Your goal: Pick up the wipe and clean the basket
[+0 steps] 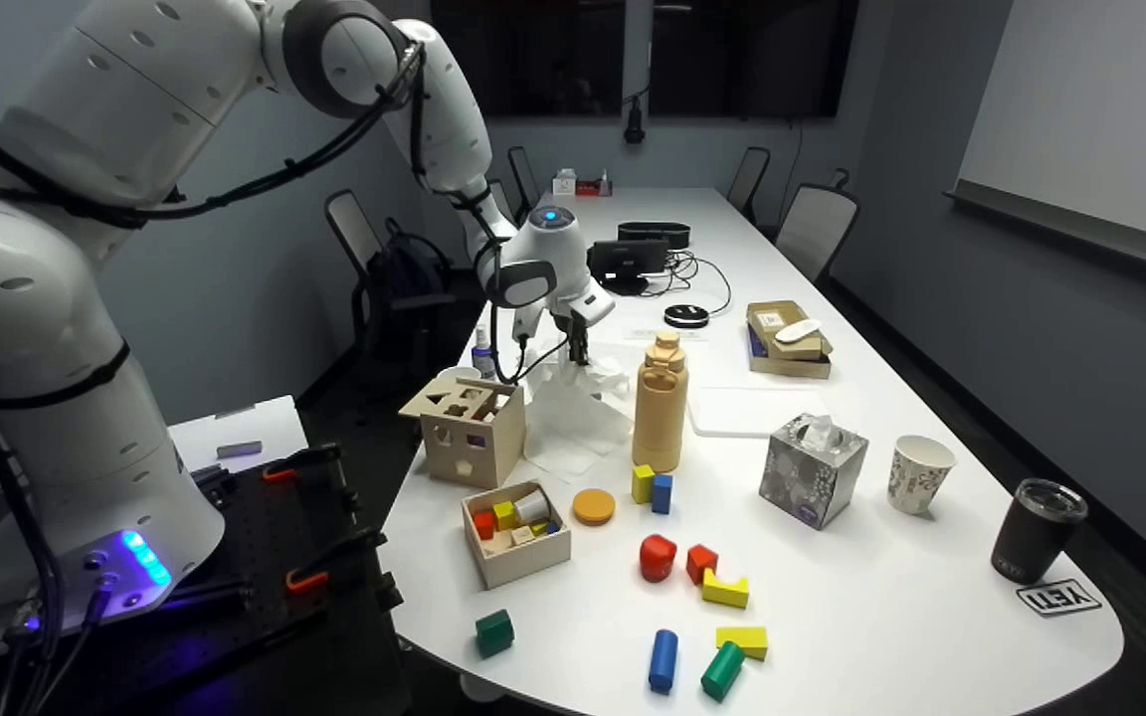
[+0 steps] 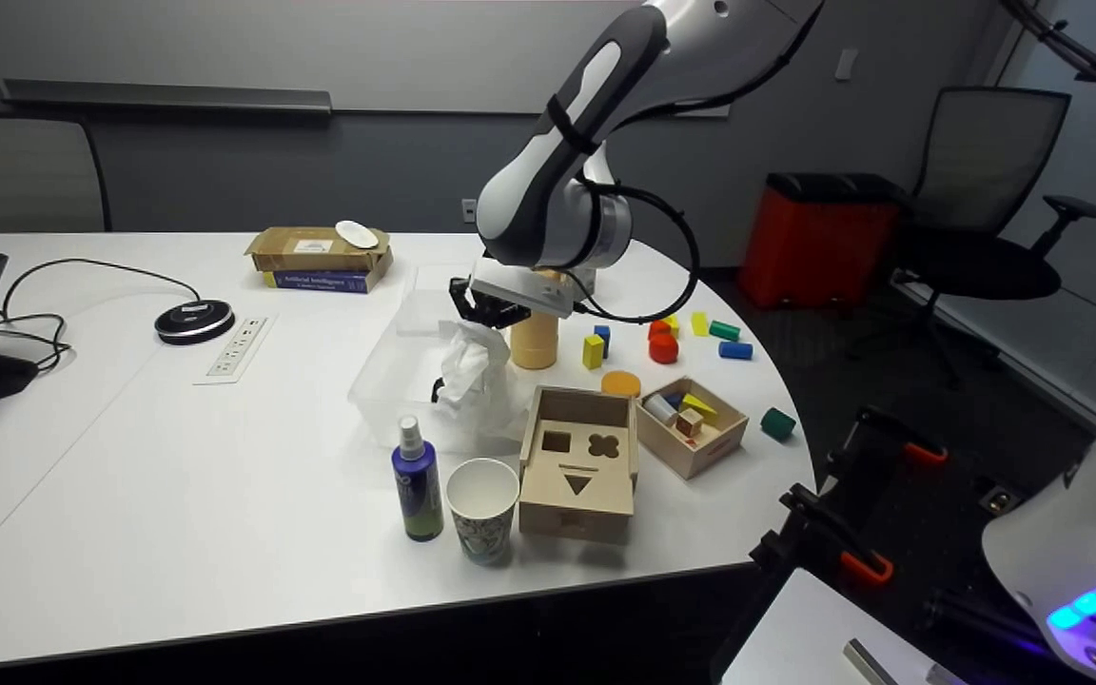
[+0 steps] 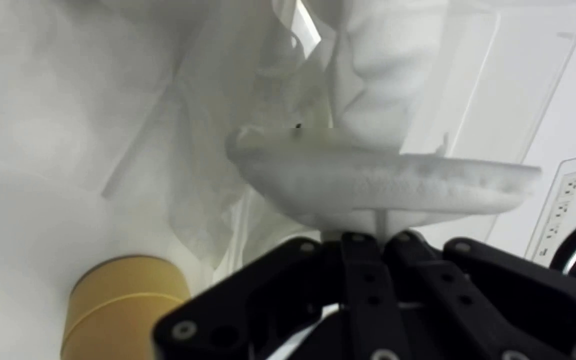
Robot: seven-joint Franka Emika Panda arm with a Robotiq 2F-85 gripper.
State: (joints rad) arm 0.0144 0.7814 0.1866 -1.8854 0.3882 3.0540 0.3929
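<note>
The wipe is a crumpled white cloth point(image 2: 474, 369), hanging from my gripper point(image 2: 479, 319) in an exterior view. It also shows in an exterior view point(image 1: 609, 376) below the gripper point(image 1: 576, 346). In the wrist view the wipe point(image 3: 383, 180) spreads across the tips of the nearly closed fingers point(image 3: 380, 241). The basket is a clear plastic container point(image 2: 403, 366) on the white table; its wall also shows in the wrist view point(image 3: 493, 90). The wipe hangs over the basket; whether it touches the basket's floor I cannot tell. Thin whitish sheets point(image 1: 573, 428) lie at the basket's near side.
A tan bottle point(image 1: 660, 413) stands close beside the basket. A wooden shape box point(image 2: 578, 466), a paper cup point(image 2: 483, 514) and a spray bottle point(image 2: 417, 487) stand near it. A small wooden tray point(image 1: 528, 569), several loose blocks and a tissue box point(image 1: 812, 475) are also on the table.
</note>
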